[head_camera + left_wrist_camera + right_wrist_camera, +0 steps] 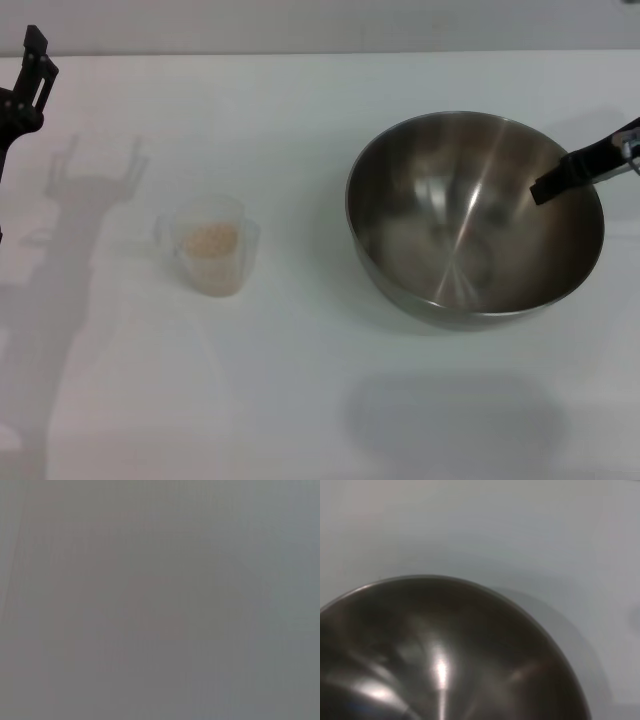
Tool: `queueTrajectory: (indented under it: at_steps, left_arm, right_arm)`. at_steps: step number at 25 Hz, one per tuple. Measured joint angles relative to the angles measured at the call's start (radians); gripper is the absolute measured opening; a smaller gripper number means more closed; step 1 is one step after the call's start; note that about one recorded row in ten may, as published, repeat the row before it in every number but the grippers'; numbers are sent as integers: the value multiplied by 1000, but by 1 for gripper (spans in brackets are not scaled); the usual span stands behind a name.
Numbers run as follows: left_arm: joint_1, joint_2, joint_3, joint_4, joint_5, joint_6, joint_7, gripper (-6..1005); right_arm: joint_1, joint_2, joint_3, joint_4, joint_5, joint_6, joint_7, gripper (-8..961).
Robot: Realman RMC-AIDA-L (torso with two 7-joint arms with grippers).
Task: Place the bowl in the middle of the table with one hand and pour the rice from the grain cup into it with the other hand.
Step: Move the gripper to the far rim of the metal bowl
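The steel bowl (455, 225) is on the right in the head view, with its shadow lying right beside it on the table (300, 390). My right gripper (548, 188) comes in from the right edge and is open at the bowl's far right rim, one black finger reaching inside. The right wrist view looks down into the bowl (440, 655) over the table (470, 525). The grain cup (208, 262) stands left of centre, holding rice (212, 240). My left gripper (38, 68) hangs at the far left, well clear of the cup, open.
The left arm's shadow falls across the table's left side. The left wrist view shows only a flat grey field. White tabletop lies between cup and bowl and along the front.
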State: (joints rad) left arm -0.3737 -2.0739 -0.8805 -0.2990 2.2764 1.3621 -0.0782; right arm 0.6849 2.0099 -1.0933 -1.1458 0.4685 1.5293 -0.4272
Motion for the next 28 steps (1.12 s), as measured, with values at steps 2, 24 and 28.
queueTrajectory:
  at_steps: [2,24,28]
  left_arm:
    - [0,0,0,0,0,0,0,827]
    - [3,-2,-6,0,0,2,-1,827]
    - [0,-2,-6,0,0,2,-1,828]
  right_arm:
    - [1,0,-2,11,0,-7,-4,503]
    - [-22,12,53,-53,5,-55,-39,26]
    - [-16,22,81,-80,17,-67,-51,27]
